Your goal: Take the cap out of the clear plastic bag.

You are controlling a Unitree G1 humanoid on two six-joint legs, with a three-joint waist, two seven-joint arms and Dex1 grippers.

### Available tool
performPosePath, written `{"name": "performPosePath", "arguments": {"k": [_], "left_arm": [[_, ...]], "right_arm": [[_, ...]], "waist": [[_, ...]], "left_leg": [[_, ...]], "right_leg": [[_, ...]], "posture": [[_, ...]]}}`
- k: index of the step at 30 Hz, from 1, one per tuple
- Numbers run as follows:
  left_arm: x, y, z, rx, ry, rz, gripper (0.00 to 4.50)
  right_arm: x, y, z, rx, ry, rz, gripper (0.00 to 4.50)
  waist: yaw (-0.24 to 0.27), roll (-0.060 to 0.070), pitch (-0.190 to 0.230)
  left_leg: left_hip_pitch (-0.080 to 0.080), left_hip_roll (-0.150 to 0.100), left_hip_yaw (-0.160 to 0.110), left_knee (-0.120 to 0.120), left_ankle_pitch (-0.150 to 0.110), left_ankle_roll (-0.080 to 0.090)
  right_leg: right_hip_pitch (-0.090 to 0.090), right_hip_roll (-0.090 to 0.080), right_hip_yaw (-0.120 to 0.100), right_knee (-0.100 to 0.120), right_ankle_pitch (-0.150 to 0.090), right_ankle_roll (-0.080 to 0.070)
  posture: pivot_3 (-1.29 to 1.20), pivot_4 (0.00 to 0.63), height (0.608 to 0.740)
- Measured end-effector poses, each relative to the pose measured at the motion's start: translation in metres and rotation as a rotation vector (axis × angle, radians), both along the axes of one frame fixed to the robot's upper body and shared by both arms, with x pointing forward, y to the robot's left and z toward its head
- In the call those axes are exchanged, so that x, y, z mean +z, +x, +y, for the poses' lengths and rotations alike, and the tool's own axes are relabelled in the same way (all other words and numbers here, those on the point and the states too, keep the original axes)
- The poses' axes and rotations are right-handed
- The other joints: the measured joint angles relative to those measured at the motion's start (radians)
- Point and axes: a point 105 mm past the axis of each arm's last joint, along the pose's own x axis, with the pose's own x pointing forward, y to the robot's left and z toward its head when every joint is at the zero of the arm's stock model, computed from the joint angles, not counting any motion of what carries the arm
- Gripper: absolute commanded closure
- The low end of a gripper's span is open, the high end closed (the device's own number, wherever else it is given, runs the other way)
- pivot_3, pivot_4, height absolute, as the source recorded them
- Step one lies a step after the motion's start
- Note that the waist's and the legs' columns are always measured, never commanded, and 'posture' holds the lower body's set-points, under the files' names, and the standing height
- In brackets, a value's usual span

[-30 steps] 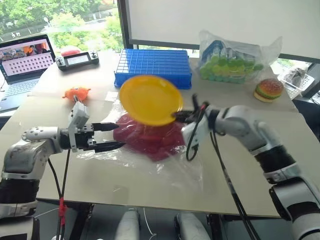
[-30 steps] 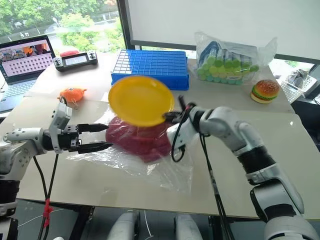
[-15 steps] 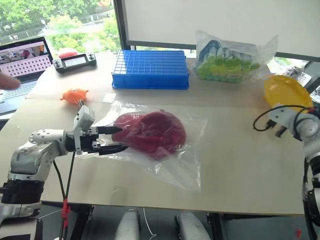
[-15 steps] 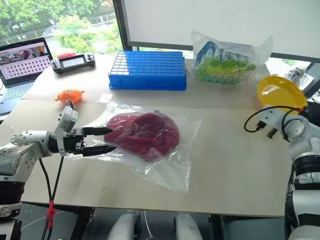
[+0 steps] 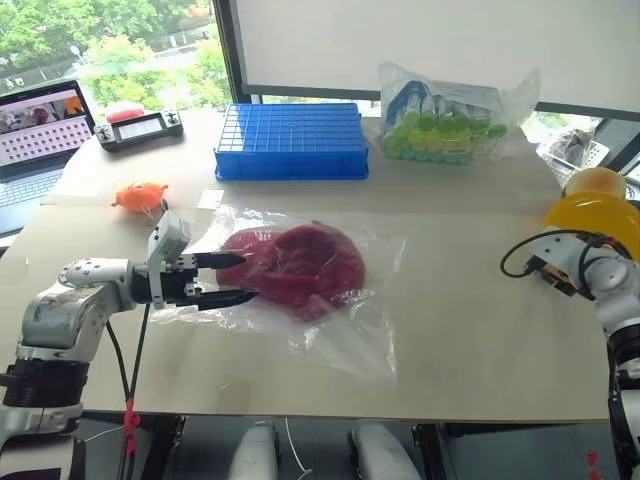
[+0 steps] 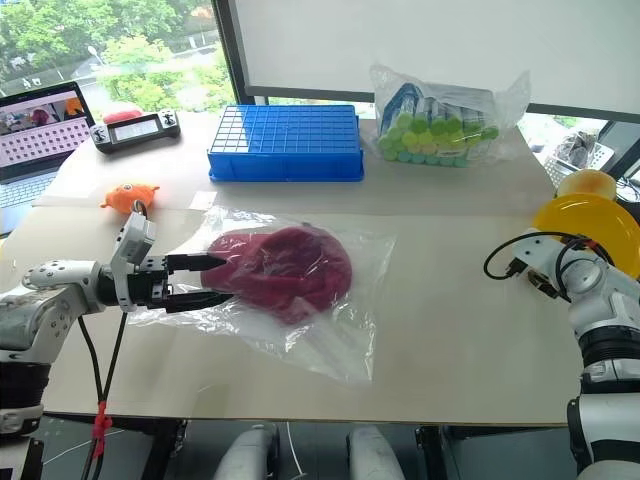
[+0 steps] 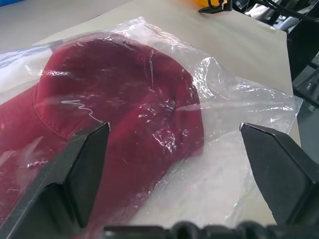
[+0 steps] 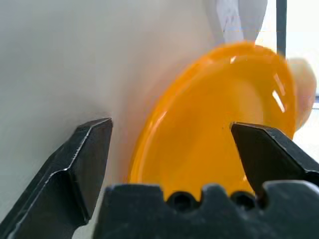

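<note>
Left gripper [image 5: 228, 278] spread at crinkly clear plastic bag [image 5: 340, 330] on smooth desk [image 5: 470, 330], soft dark red cap [image 5: 300, 268] inside. Left wrist: glossy wrinkles over cap fabric. Right wrist: right gripper [image 8: 169, 149] spread before round glossy yellow plate [image 8: 209, 134].

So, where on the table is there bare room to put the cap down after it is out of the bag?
The widest bare patch lies between the clear plastic bag and the right gripper near the yellow plate. A narrower strip runs along the near edge. The back is crowded: blue crate, bag of green items, orange toy.
</note>
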Motion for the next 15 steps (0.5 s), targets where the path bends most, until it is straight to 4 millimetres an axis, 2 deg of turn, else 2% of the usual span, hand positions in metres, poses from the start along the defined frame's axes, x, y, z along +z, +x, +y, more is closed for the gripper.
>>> {"name": "performPosePath", "arguments": {"k": [10,15], "left_arm": [[-0.001,0.000,0.001,0.004,0.002,0.004,0.00],[-0.002,0.001,0.002,0.006,0.006,0.005,0.00]], "right_arm": [[0.021,0.016,0.037,0.133,0.040,-0.109,0.07],[0.046,0.027,0.074,0.202,0.211,-0.261,0.07]], "waist": [[0.009,0.000,0.000],[0.008,0.000,0.000]], "left_leg": [[-0.002,0.000,0.000,0.000,0.000,0.000],[-0.002,0.000,0.000,-0.001,0.000,0.000]], "right_leg": [[-0.001,0.000,0.000,0.000,0.000,0.000],[-0.002,0.000,0.000,0.000,0.000,0.000]], "posture": [[0.00,0.150,0.729],[0.00,0.150,0.729]]}}
